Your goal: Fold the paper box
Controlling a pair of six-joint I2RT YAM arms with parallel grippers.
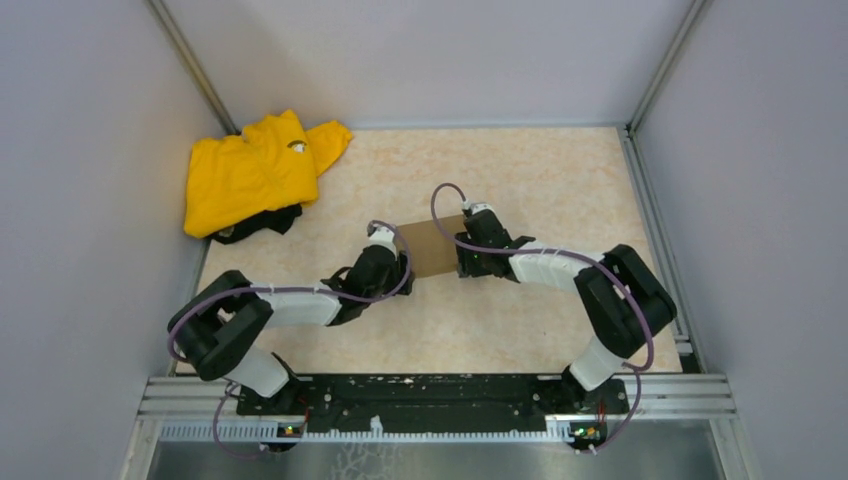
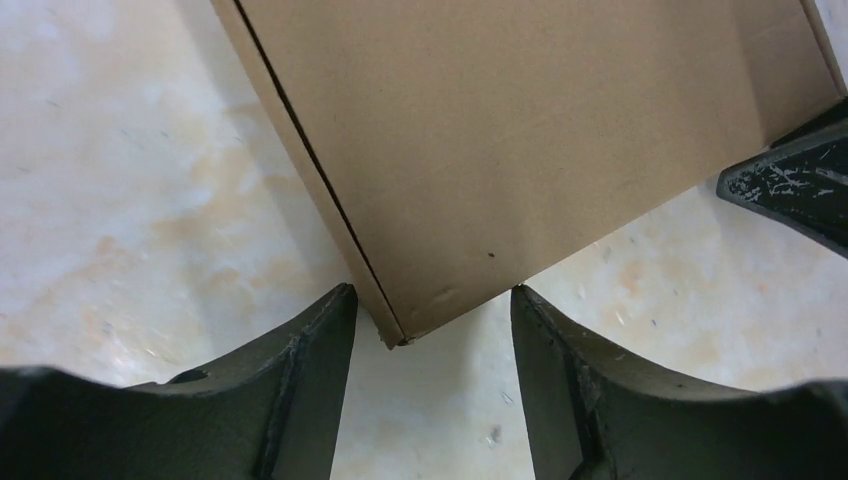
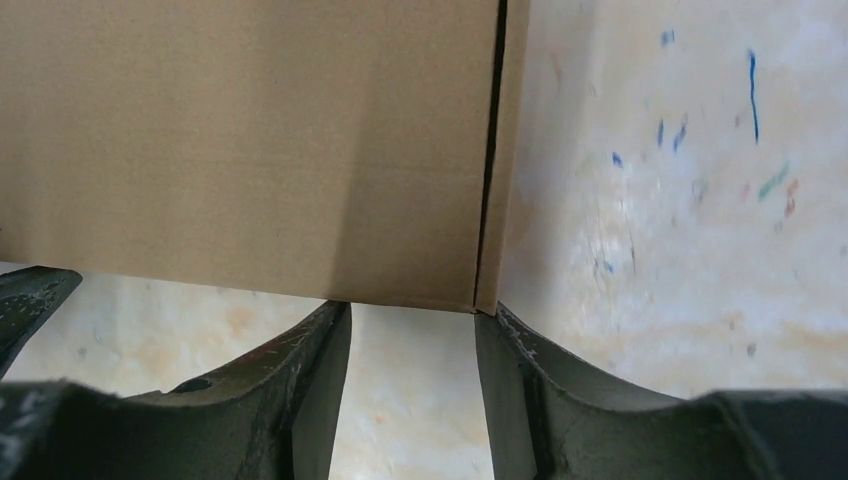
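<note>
The paper box (image 1: 432,247) lies near the middle of the beige marbled table (image 1: 560,180), which is enclosed by grey walls (image 1: 420,50). The left gripper (image 2: 430,300) and the right gripper (image 3: 412,310) stand at its near corners, fingers part open around them. A yellow garment (image 1: 250,175) lies in the far left corner.

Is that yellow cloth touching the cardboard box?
Apart. Top view: the cloth lies in the far left corner, the box near the middle, with bare table between.
</note>
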